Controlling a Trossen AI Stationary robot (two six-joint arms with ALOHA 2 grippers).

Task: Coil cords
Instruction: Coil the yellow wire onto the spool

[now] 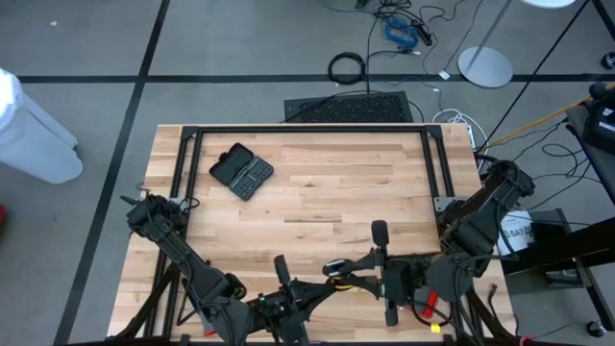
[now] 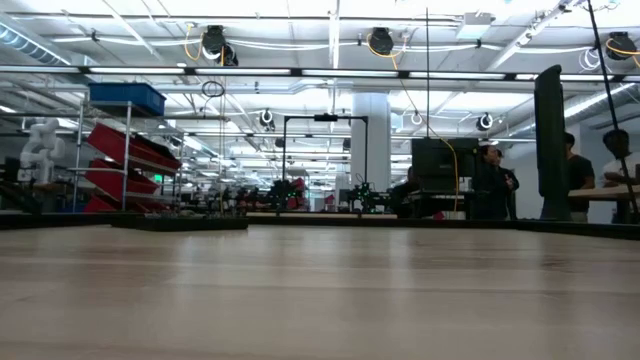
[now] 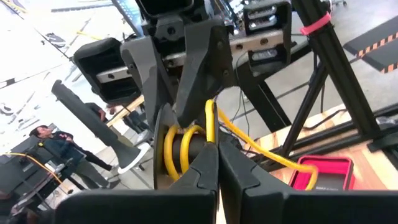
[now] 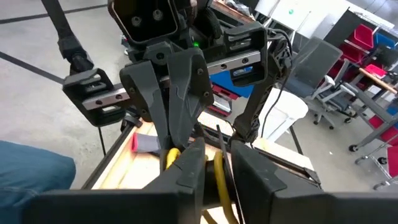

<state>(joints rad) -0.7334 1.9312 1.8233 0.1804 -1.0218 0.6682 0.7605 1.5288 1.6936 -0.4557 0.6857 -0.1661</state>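
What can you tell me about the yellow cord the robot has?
The yellow cord is thin, smooth and looks like plastic-coated wire. In the left wrist view it curls in a couple of loops around a dark round part, with one strand trailing away over the wooden table. The left pincer is shut on it, and the right pincer has a strand between its fingers. From above, it sits near the table's front edge, between both arms.

A light wooden table (image 1: 327, 192) carries a black case (image 1: 241, 171) near its far-left corner.
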